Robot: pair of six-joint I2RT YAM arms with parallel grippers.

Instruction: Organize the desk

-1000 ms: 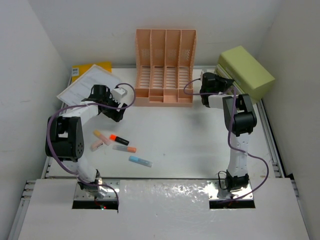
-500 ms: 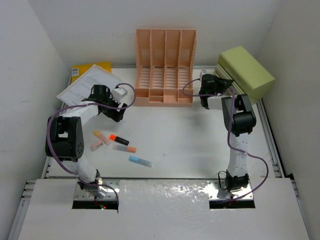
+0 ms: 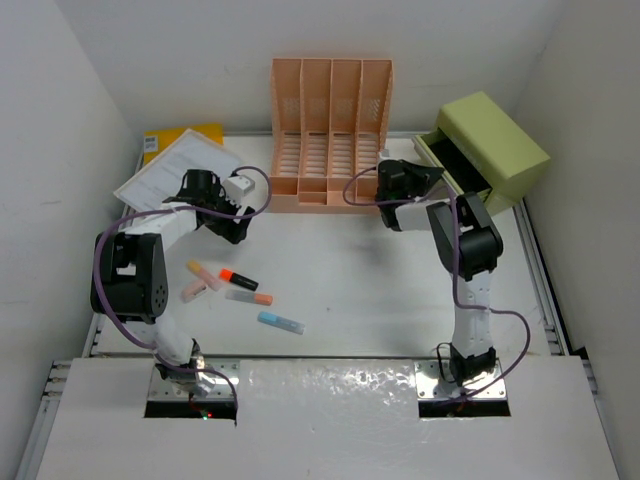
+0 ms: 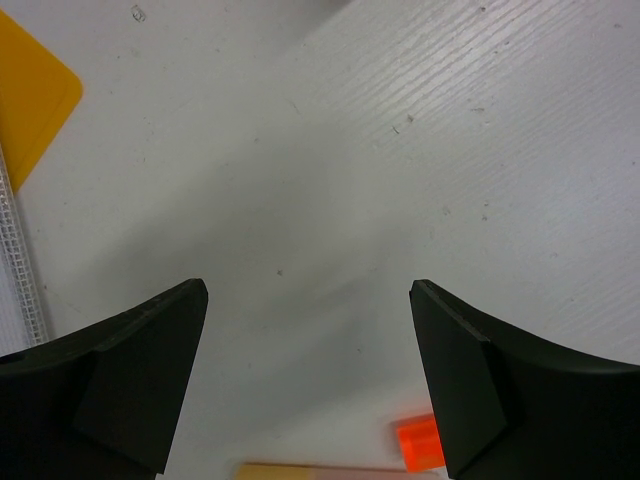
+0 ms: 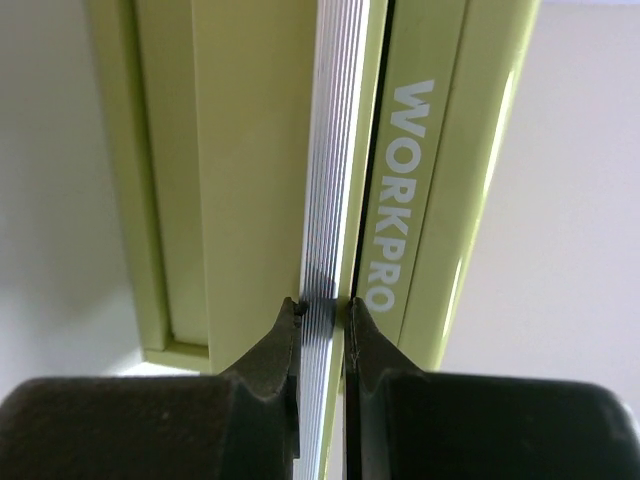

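Observation:
The white desk point(image 3: 380, 270) holds several markers point(image 3: 240, 290) at the left front. My left gripper point(image 3: 236, 230) is open and empty just above the desk point(image 4: 330, 180), behind the markers. An orange marker end point(image 4: 420, 443) and a yellow marker point(image 4: 320, 470) show at the bottom edge of the left wrist view. My right gripper point(image 3: 430, 172) is shut on the silver handle strip point(image 5: 335, 150) of the drawer point(image 3: 458, 165) of the lime-green drawer box point(image 3: 497, 140). The drawer stands pulled out, its dark inside showing. The right gripper point(image 5: 322, 308) pinches the strip between both fingertips.
A peach slotted file rack point(image 3: 330, 135) stands at the back middle. A white printed sheet point(image 3: 178, 168) lies on a yellow folder point(image 3: 185, 135) at the back left; the folder's corner shows in the left wrist view point(image 4: 30, 100). White walls close in on both sides.
My right gripper has moved left, toward the rack, with the handle in it, and the drawer has slid out of the green box. The left arm has not moved.

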